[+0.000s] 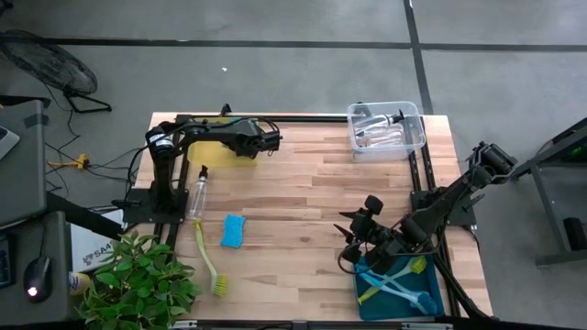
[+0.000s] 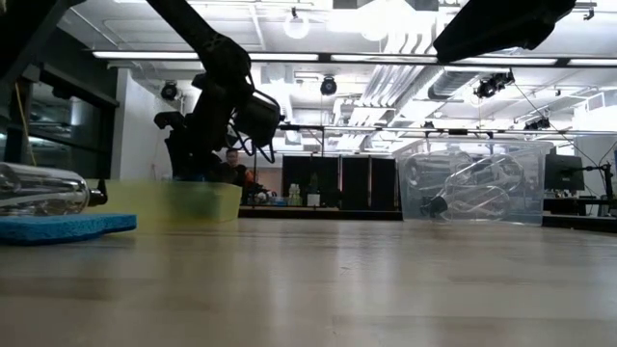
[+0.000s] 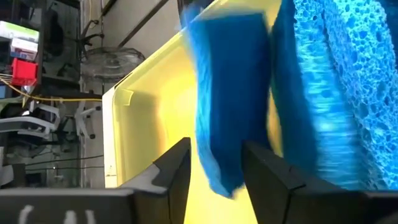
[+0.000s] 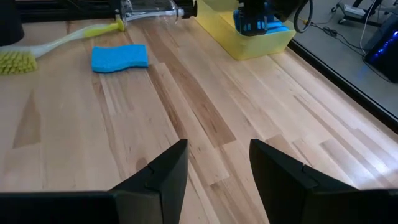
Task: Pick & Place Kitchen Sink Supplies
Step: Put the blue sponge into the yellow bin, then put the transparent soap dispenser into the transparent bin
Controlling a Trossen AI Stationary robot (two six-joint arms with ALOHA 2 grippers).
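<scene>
We see the left gripper [image 3: 214,165] over the yellow bin [image 1: 223,151] near the table's [image 1: 312,197] far left corner, fingers parted around a porous blue sponge [image 3: 227,93] standing on end. Right gripper [image 4: 217,165] hovers spread, empty.
</scene>
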